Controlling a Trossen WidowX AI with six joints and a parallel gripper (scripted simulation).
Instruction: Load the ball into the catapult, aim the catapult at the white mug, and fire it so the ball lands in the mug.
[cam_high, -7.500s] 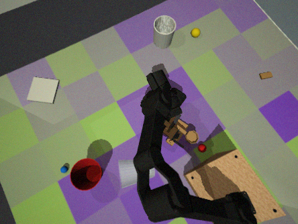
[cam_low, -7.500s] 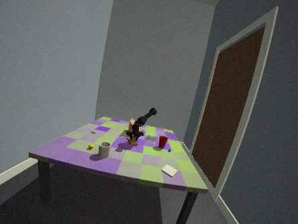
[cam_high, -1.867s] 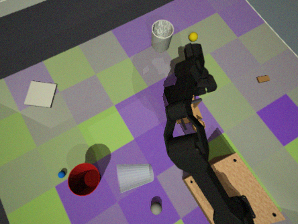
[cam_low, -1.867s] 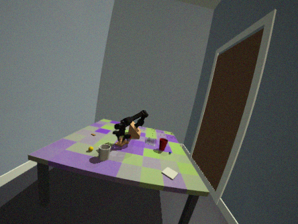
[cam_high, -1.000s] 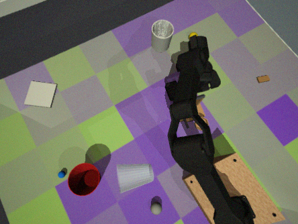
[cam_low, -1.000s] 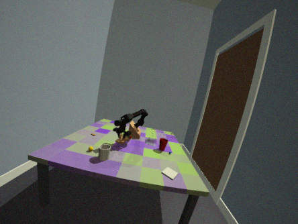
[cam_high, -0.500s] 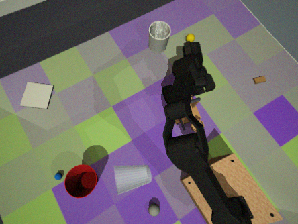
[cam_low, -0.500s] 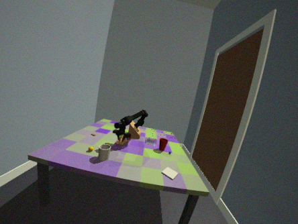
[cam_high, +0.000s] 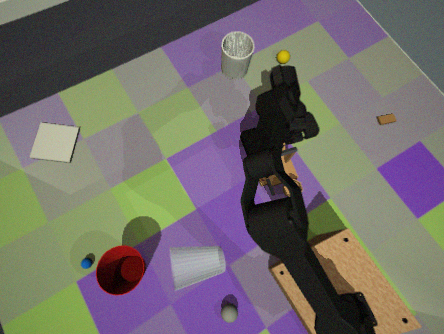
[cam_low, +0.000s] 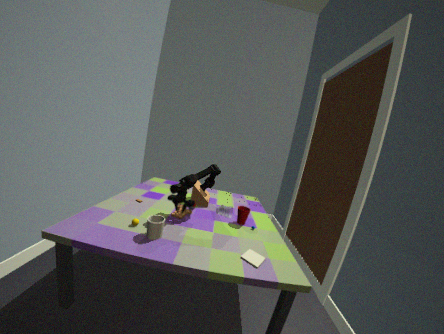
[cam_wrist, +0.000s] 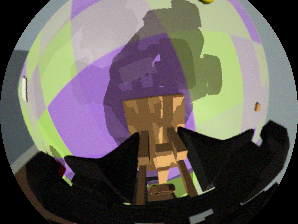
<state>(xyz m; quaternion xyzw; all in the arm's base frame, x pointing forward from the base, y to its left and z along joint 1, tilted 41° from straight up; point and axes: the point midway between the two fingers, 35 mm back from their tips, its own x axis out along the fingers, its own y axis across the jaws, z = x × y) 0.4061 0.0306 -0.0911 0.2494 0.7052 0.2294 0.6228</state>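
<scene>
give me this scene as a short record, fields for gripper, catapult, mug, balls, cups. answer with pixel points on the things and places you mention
gripper: shut on the wooden catapult (cam_high: 292, 169) (cam_wrist: 154, 114), fingers either side of its frame
white mug: upright (cam_high: 236, 62) (cam_low: 155, 229), near the yellow ball
yellow ball: on the table (cam_high: 283, 56) (cam_low: 135, 222)
blue ball: on the table (cam_high: 86, 263) (cam_low: 253, 228), beside the red cup
grey ball: on the table (cam_high: 229, 313)
red cup: upright (cam_high: 106, 277) (cam_low: 243, 216)
clear cup: on its side (cam_high: 197, 266) (cam_low: 224, 211)

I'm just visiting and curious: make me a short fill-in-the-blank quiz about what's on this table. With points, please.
1. The cup (cam_high: 120, 285) (cam_low: 243, 216) beside the blue ball (cam_high: 86, 263) (cam_low: 253, 228) is ____.
2. The ball near the white mug (cam_high: 236, 62) (cam_low: 155, 229) is ____.
3. The jaws are closed on the wooden ____.

Missing words: red; yellow; catapult
</scene>
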